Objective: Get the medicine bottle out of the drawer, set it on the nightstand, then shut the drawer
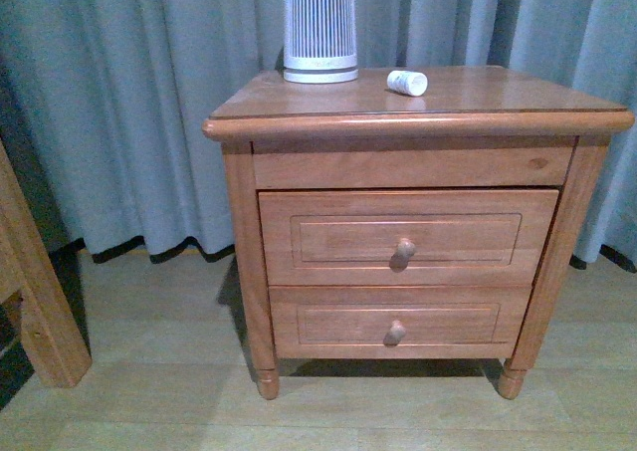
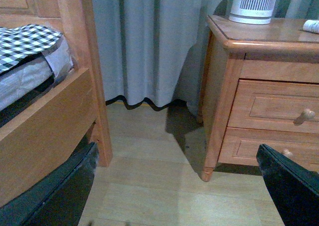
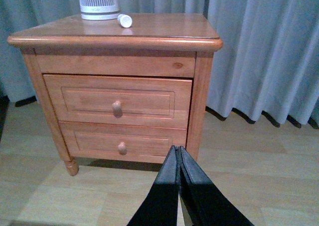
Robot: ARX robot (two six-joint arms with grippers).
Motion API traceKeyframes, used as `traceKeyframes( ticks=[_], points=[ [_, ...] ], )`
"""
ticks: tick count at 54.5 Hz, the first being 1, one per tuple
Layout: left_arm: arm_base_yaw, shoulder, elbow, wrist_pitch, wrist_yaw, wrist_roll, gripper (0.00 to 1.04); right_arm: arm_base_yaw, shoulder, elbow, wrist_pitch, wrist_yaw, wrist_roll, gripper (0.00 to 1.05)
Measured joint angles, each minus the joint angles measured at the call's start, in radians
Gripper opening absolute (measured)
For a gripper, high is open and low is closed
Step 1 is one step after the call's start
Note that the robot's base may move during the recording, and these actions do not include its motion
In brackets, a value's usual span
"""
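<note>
1. Two drawers face you on the nightstand (image 1: 418,122); the taller upper drawer (image 1: 408,236) sits flush with the frame, fully shut.
2. Your medicine bottle (image 1: 407,83) lies on its side on the glossy top, just beside the ribbed white cylinder (image 1: 319,28) and apart from it.
3. Your right gripper (image 3: 178,186) hangs low in front of the nightstand, its fingers pressed together on nothing.
4. Your left gripper (image 2: 174,186) has its fingers (image 2: 289,183) spread wide, holding nothing, near the floor between the bed frame (image 2: 50,131) and the nightstand.
5. Grey curtains (image 1: 129,103) hang behind.
</note>
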Motion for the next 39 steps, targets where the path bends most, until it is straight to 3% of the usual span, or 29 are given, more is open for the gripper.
traceKeyframes(
  ticks=[16,39],
  points=[
    [0.0,0.0,0.0,0.0,0.0,0.0,0.98,0.0,-0.042,-0.034,0.005,0.002,-0.002,0.04],
    [0.0,0.0,0.0,0.0,0.0,0.0,0.98,0.0,-0.043,-0.034,0.005,0.001,-0.003,0.77]
  ],
)
